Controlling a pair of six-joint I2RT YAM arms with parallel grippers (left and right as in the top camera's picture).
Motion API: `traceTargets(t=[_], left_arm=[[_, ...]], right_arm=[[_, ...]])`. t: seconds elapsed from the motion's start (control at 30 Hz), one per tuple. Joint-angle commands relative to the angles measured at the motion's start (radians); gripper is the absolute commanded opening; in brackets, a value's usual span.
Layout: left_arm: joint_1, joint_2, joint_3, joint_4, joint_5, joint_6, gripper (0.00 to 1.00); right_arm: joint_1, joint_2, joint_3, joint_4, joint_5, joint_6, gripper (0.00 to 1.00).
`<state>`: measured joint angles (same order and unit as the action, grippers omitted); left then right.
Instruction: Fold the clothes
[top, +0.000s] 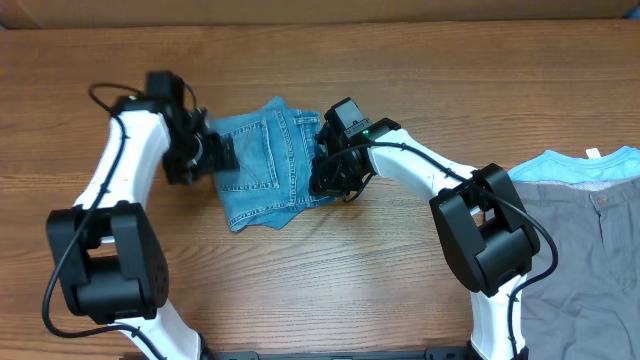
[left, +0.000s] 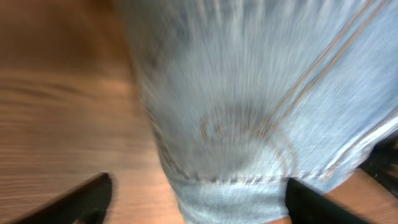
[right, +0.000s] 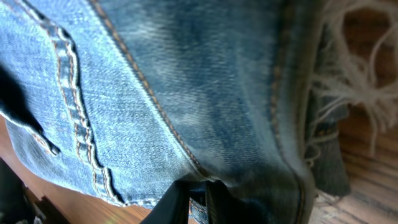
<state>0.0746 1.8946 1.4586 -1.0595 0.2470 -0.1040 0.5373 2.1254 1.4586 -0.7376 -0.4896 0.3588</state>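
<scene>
The jeans (top: 262, 165) are folded into a small packet mid-table (top: 420, 60). The packet's right edge is pinched by the right gripper (top: 322, 178), while the left gripper (top: 222, 152) is held spread at the opposite edge. Only final squaring is judged outstanding.

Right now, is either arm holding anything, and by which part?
Right gripper pinches the jeans at a folded edge near the frayed hem. Left gripper holds nothing: jaws wide, straddling them.
</scene>
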Motion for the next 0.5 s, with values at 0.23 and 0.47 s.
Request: traceTargets(t=[0.23,0.47], left_arm=[[0.101,0.023,-0.024,0.050,0.110,0.092,1.00],[0.068,0.087,-0.139,0.149,0.288,0.163,0.92]], right_arm=[[-0.004,-0.071,-0.010,-0.025,0.051,-0.026,0.18],[-0.005,-0.071,-0.010,-0.031,0.051,-0.026,0.20]])
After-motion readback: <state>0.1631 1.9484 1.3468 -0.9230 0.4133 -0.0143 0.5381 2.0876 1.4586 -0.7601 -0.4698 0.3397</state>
